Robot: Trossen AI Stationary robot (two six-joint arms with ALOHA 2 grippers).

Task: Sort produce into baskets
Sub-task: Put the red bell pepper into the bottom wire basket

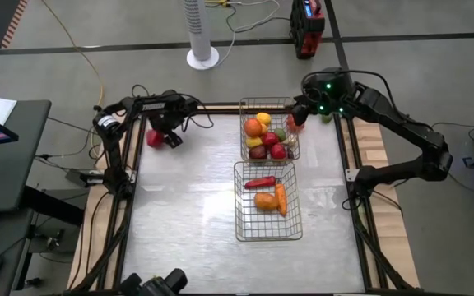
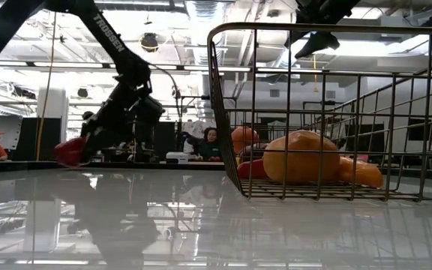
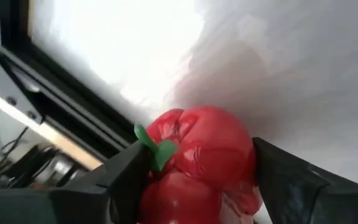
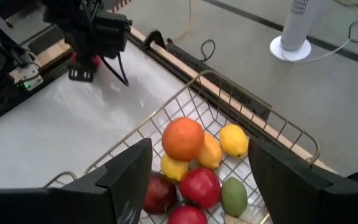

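left gripper (image 1: 156, 138) at upper left of the high view, clamped on a red pepper (image 3: 201, 163) — glossy, lobed, light, probably slippery; best squeezed across the lobes. right gripper (image 4: 197, 186) spread wide, empty, above the far basket (image 1: 290, 154) of fruit.

a pale, glossy table (image 1: 188, 214) is framed by dark rails and wooden side strips. two wire baskets are set directly on it – the far basket (image 1: 295, 131) near the back edge, the near basket (image 1: 239, 205) just in front of it, their ends almost touching – both right of centre.
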